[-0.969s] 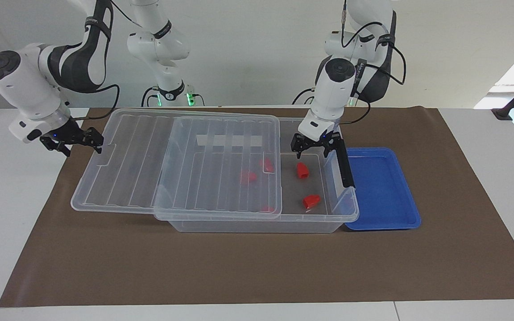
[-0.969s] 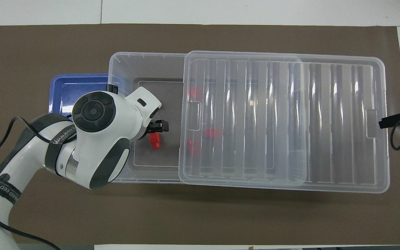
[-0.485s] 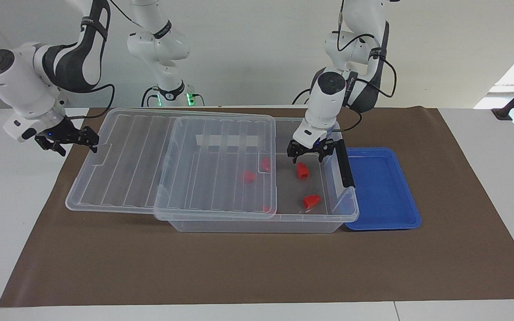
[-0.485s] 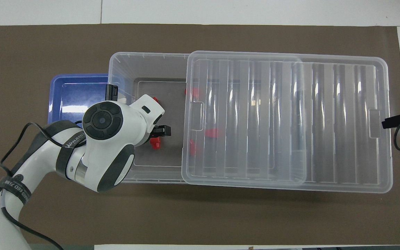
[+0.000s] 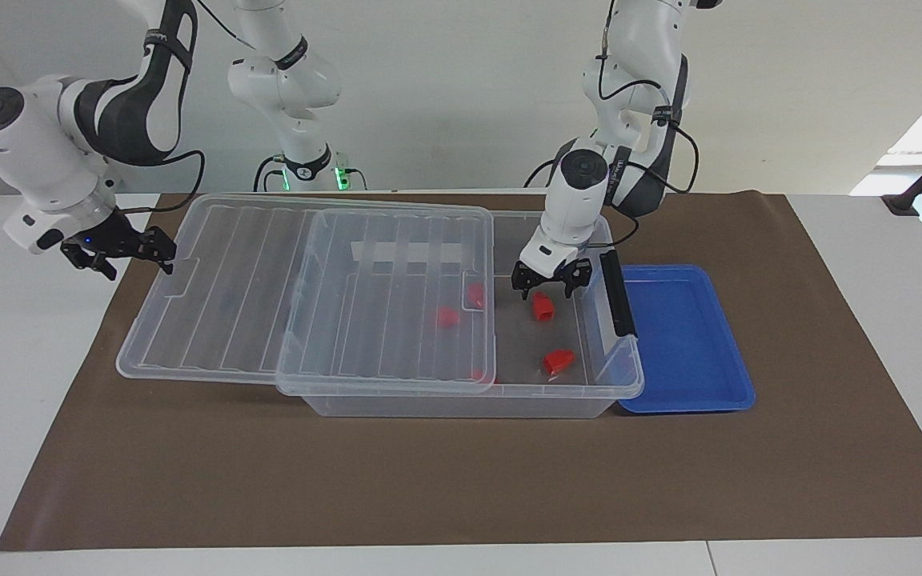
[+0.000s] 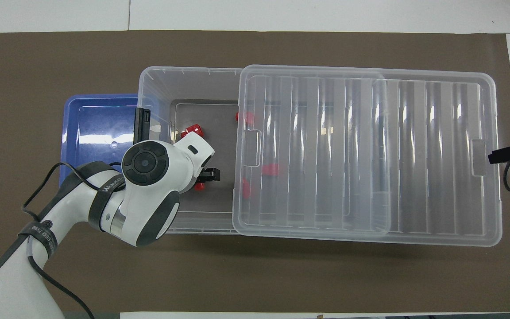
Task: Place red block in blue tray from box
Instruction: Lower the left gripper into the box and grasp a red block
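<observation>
The red block point(image 5: 542, 306) lies on the floor of the clear box point(image 5: 461, 404), in the uncovered part near the blue tray point(image 5: 685, 336). My left gripper point(image 5: 543, 288) is down inside the box, open, its fingers straddling the top of the block. From overhead the hand hides most of the red block point(image 6: 199, 186). The blue tray point(image 6: 91, 128) sits beside the box point(image 6: 157, 79) at the left arm's end and holds nothing. My right gripper point(image 5: 163, 248) is at the rim of the slid-aside lid point(image 5: 309, 296) at the right arm's end.
A wider red wedge point(image 5: 559, 361) lies in the open part of the box, farther from the robots. Other red pieces point(image 5: 447, 317) show through the lid point(image 6: 370, 155). A black latch handle point(image 5: 617, 296) stands on the box wall next to the tray.
My left gripper has come down into the box onto the red block. The right gripper and the lid have shifted slightly toward the right arm's end.
</observation>
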Robot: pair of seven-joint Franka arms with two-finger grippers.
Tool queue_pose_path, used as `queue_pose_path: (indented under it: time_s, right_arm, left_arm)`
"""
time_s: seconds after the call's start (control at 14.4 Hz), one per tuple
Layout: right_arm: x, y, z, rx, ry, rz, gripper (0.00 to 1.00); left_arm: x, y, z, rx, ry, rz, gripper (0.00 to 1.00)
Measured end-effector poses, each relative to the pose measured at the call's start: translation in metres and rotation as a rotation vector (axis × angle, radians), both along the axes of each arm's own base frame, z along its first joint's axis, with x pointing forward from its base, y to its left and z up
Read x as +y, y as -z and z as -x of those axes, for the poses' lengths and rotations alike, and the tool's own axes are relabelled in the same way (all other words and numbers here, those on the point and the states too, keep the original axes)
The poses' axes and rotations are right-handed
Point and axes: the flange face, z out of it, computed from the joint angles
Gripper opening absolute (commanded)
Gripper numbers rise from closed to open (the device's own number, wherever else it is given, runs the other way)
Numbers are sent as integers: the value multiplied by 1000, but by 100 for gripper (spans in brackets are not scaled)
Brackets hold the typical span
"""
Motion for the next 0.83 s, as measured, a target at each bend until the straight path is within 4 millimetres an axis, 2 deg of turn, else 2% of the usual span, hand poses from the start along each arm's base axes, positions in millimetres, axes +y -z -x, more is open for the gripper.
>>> queue_pose_path:
  time_s: [0.07,0.14,0.28,0.35,0.62,0.83]
  right_arm:
    - [0,0,0,0,0,0,100]
    - [-1,0,0,0,1,0,100]
    - [-1,0,0,0,2,0,100]
    - [-1,0,0,0,1,0,100]
    - [1,-7,-4,-11,-1,4,100]
    - [14,-25,-13,2,40,7,100]
  left_arm:
    - [-2,4,1,4,4,-2,95]
    - [-5,9,2,4,6,-1,79]
    - [-8,13,4,5,8,-1,30]
    - [-8,13,4,5,7,-1,0]
    - [-8,14,4,6,-42,-2,0]
    - [-8,14,4,6,-57,-2,0]
